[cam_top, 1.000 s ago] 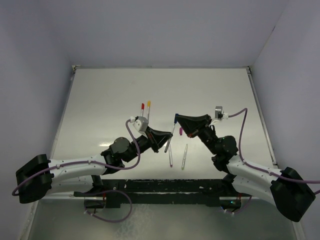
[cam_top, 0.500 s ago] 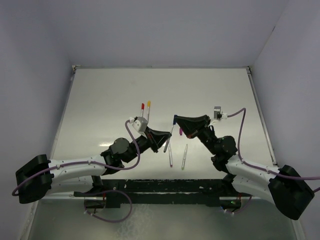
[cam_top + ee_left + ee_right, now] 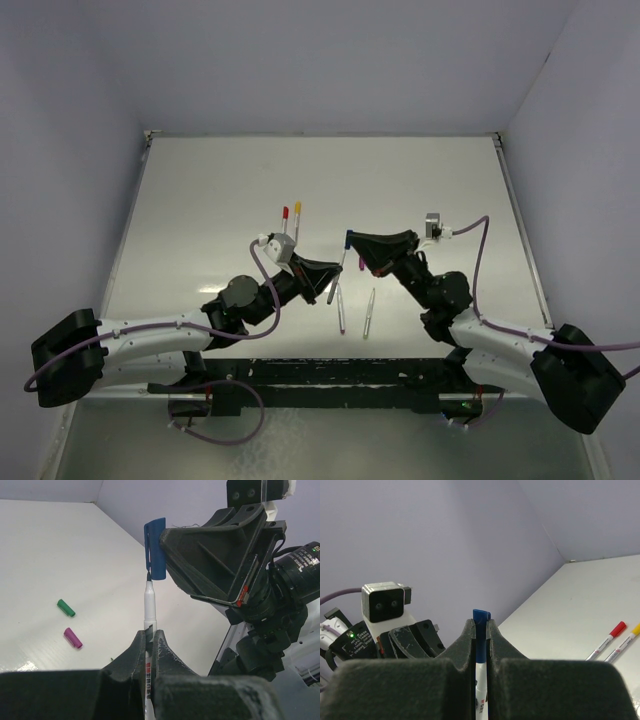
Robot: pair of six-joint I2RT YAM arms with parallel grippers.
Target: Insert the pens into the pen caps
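Two hands meet above the middle of the desk, and the step in hand appears to be seating one pen in the blue cap. Nearest, the left hand is pressed onto the pale barrel of the pen, pinching it nearer the tip so that only a short front length stands free. That free length may flex, so I would push slowly and straight along the barrel, not sideways. Its dark tip sits right at the open mouth of the blue cap, seemingly a shade toward one edge. Whether it has entered I cannot tell, so a small sideways correction before pushing seems wise. Beyond, the right hand is clamped on the cap and should only brace it and hold its angle. The pen's long axis runs from the left hand away from the arm bases and slightly rightward, tip leading. The cap's long axis lies nearly in line with it, mouth facing the tip. Farther off on the desk lie the purple cap and green cap, untouched.
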